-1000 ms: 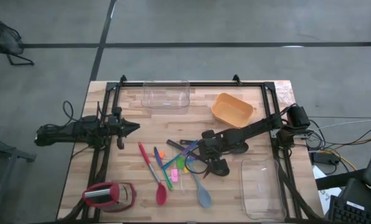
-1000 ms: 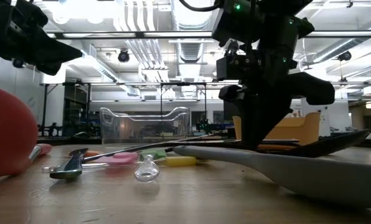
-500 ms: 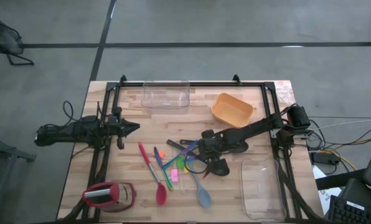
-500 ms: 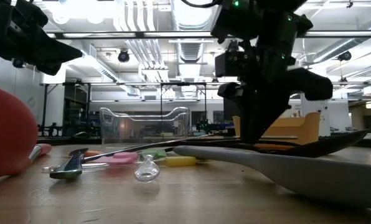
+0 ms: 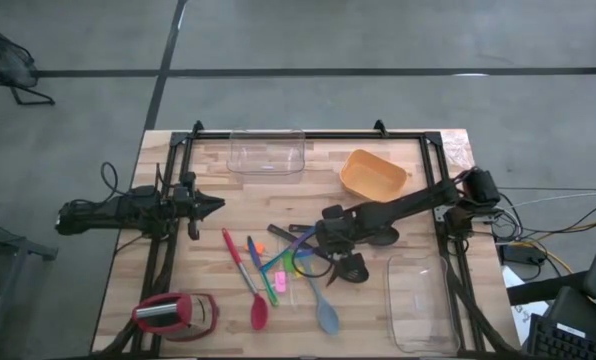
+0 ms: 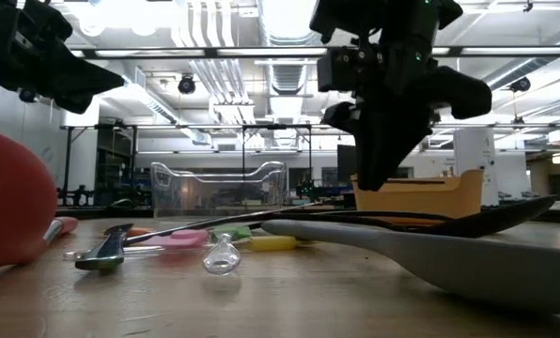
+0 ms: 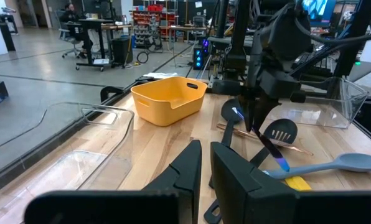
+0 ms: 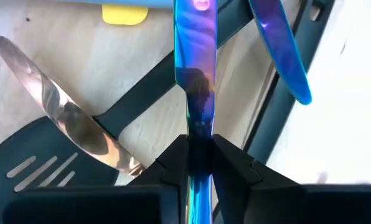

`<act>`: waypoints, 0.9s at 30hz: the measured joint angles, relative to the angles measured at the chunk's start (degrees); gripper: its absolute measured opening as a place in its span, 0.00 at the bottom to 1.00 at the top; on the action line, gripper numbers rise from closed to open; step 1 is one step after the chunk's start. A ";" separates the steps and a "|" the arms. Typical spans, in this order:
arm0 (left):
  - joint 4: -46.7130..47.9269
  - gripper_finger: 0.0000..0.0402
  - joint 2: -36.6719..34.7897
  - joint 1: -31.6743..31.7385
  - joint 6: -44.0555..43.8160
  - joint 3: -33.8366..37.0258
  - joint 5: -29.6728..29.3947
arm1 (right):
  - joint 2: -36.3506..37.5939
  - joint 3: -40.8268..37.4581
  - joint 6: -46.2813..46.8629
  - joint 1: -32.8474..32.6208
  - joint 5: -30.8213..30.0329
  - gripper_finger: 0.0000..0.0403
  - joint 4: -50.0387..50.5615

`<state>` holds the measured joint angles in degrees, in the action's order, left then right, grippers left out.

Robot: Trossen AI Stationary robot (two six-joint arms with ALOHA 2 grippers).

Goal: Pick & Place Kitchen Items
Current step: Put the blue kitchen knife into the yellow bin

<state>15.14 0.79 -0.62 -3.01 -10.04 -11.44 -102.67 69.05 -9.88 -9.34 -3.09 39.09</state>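
R gripper (image 8: 200, 163) clamps 1 blue knife (image 8: 195, 74); 2 clear tubs (image 5: 267, 152).

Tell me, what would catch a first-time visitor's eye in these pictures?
Most striking is the right gripper over the table's middle, its jaws clamped on a thin, shiny blue-purple piece of cutlery lifted above the bright scatter of utensils. Next comes the orange plastic bowl at the table's far side, right of a clear plastic tub. The left gripper waits at the table's left edge.
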 joint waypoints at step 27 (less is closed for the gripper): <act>0.46 0.11 0.00 0.00 0.00 0.00 0.00 | 15.19 -2.88 27.06 20.26 -12.33 0.14 7.27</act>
<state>15.59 0.80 -0.62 -3.01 -10.04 -11.44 -87.48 66.17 17.19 10.92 -15.42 46.35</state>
